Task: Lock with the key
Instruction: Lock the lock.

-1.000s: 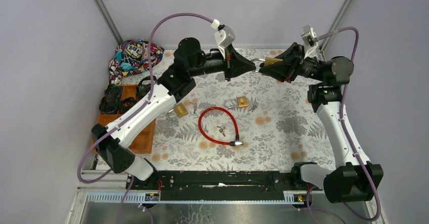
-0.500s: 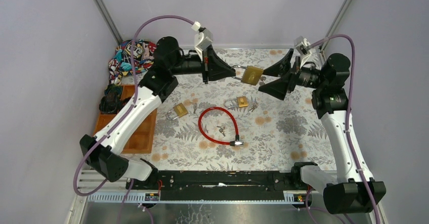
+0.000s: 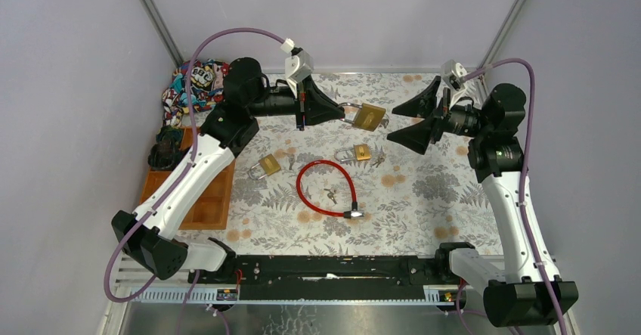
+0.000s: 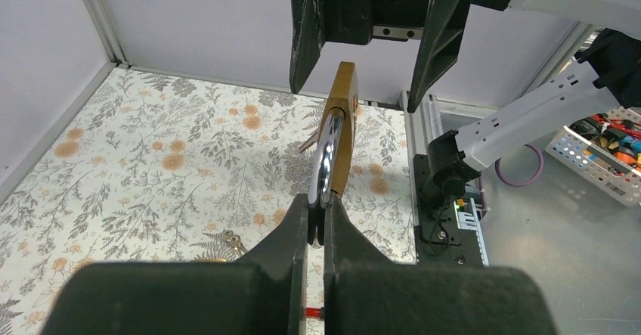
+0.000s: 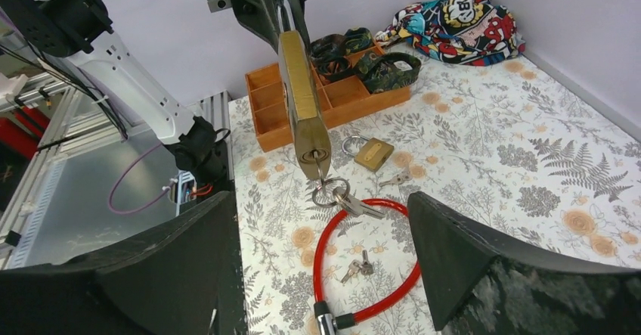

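My left gripper [image 3: 342, 112] is shut on the steel shackle of a large brass padlock [image 3: 368, 116], which it holds in the air over the far middle of the table. In the left wrist view the padlock [image 4: 342, 123] sticks out edge-on beyond that gripper [image 4: 317, 206]. A key [image 5: 322, 170] sits in the keyhole of the padlock [image 5: 302, 100], and a ring with a second key [image 5: 359, 206] hangs from it. My right gripper [image 3: 397, 125] stands wide open just right of the padlock, touching nothing; in its own view the right gripper [image 5: 319, 199] has the ring between its fingers.
On the floral cloth lie a red cable lock [image 3: 325, 191] with loose keys [image 3: 330, 194] inside its loop, and two small brass padlocks [image 3: 265, 165] [image 3: 355, 153]. A wooden tray [image 3: 212, 199] with straps and a colourful cloth [image 3: 200, 82] sit at the left.
My right gripper has let go of the padlock body, opened wide and moved slightly toward the front. My left arm has carried the padlock leftward by its shackle.
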Tool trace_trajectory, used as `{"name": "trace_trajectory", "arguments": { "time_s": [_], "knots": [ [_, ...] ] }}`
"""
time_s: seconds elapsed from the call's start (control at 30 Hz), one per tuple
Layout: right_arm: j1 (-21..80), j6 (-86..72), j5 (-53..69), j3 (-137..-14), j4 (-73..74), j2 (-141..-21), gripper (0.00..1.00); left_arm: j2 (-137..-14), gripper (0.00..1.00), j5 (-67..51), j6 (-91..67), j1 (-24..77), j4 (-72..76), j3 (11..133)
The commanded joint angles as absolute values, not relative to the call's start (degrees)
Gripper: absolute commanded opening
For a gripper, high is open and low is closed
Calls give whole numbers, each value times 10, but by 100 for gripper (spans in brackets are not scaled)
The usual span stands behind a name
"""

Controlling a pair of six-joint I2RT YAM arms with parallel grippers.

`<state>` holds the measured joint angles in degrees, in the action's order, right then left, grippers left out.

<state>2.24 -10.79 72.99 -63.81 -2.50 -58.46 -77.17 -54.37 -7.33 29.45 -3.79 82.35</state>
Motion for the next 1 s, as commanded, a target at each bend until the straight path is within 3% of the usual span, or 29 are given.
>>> {"name": "trace_trajectory", "arguments": {
  "time_s": [0.0, 0.17, 0.33, 0.5, 0.63, 0.8, 0.87, 0.97],
  "knots": [
    [38, -115, 719, -670, -70, -598, 84, -758, 0, -552, -79, 297, 21, 835],
    [44, -93, 708, -676, -47, -604, 66, -758, 0, -550, -80, 304, 21, 837],
    [56, -128, 711, -668, -94, -609, 70, -761, 0, -549, -82, 311, 21, 838],
    [67, -103, 712, -677, -59, -623, 59, -765, 0, -548, -82, 315, 22, 843],
    [67, -4, 709, -703, 79, -623, 57, -766, 0, -549, -85, 315, 23, 845],
    [67, -3, 720, -703, 87, -619, 53, -765, 0, -551, -84, 315, 24, 842],
    [67, -10, 718, -705, 79, -620, 47, -765, 0, -552, -84, 316, 26, 841],
    [67, -28, 716, -705, 59, -620, 31, -765, 0, -554, -85, 316, 28, 840]
  ]
}}
